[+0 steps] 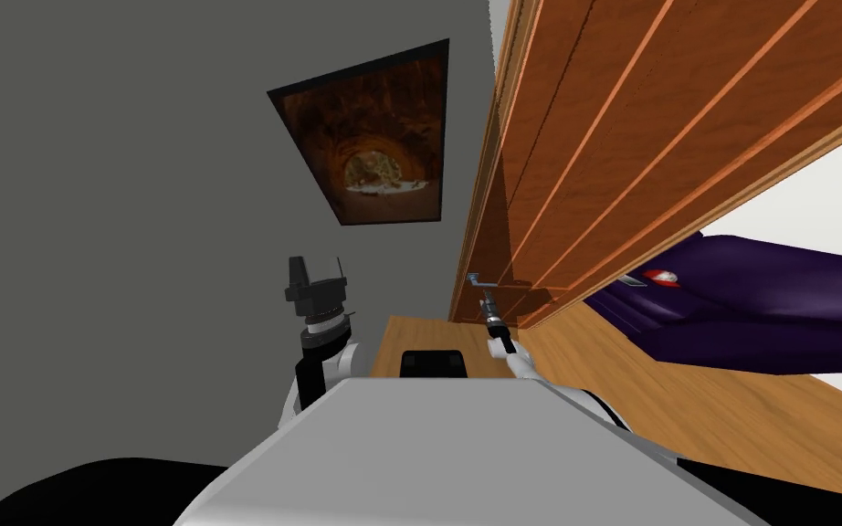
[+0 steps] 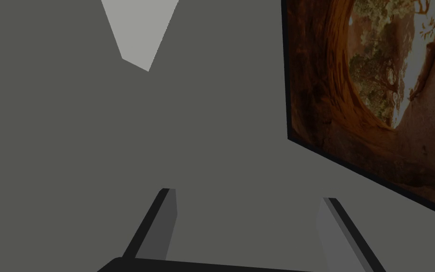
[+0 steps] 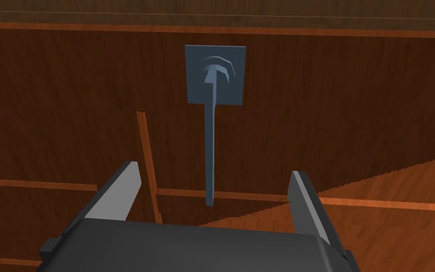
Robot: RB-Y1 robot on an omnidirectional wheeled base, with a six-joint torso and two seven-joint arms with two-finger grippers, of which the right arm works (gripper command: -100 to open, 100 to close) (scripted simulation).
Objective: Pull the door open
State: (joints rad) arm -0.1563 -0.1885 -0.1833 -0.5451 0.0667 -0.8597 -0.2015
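The right gripper (image 3: pixel 215 171), fingers spread, points at the door (image 3: pixel 61 108) with its handle (image 3: pixel 210 141) centred between them, apparently ready to clamp and pull.

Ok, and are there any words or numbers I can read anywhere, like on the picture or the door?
No words or numbers can be read here.
Picture on the wall: a rocky arch with trees, no writing.
Door: plain brown wood, no sign.
Handle: plain blue-grey, no label.
Small red and white thing on the purple sofa: too small to tell if it bears any text.
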